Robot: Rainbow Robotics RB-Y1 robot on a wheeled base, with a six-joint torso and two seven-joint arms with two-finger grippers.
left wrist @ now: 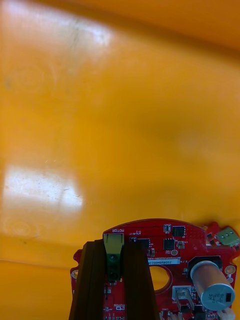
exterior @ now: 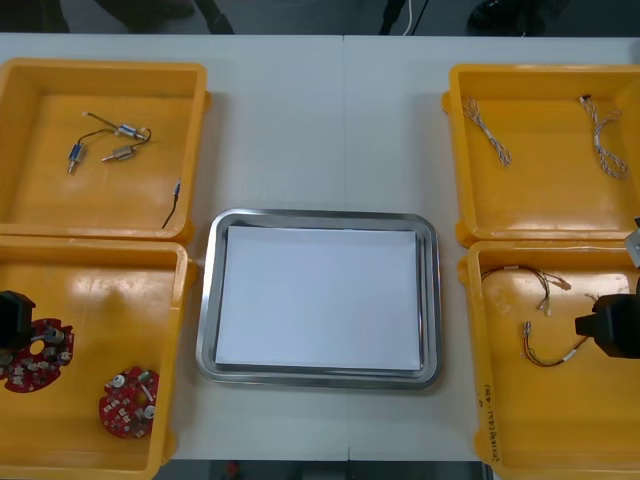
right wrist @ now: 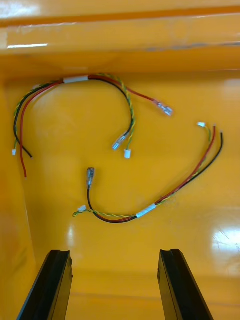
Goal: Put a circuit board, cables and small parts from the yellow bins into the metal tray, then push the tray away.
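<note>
Down in the near left bin [exterior: 95, 300], left gripper [exterior: 14, 330], set at the edge of a red board [exterior: 38, 362]. Its fingers [left wrist: 95, 280] close together, clamped on a green part [left wrist: 113, 252] standing at that board's rim, next to the word MOTOR. Beside the fingers, a grey cylinder [left wrist: 212, 285] upright on the board. Whether flat on the bin floor or lifted: cannot tell. In the same bin, a second board [exterior: 128, 402], apart from the first and nearer the tray [exterior: 205, 300]. Over the near right bin [exterior: 540, 430], right gripper [exterior: 608, 328], jaws wide apart above the bin floor. Just beyond its fingers [right wrist: 55, 285], the nearer cable [right wrist: 135, 216]: black, red and yellow, bent in a loose curve, a white band on it. Past that, the farther cable [right wrist: 100, 81], arched close to the bin wall, apart from the nearer one. Tray at mid-table between the bins, shiny rim, white inside. In the far left bin [exterior: 40, 190], small parts [exterior: 120, 140] with thin dark leads. In the far right bin [exterior: 540, 190], two twisted cables [exterior: 490, 130], well apart.
</note>
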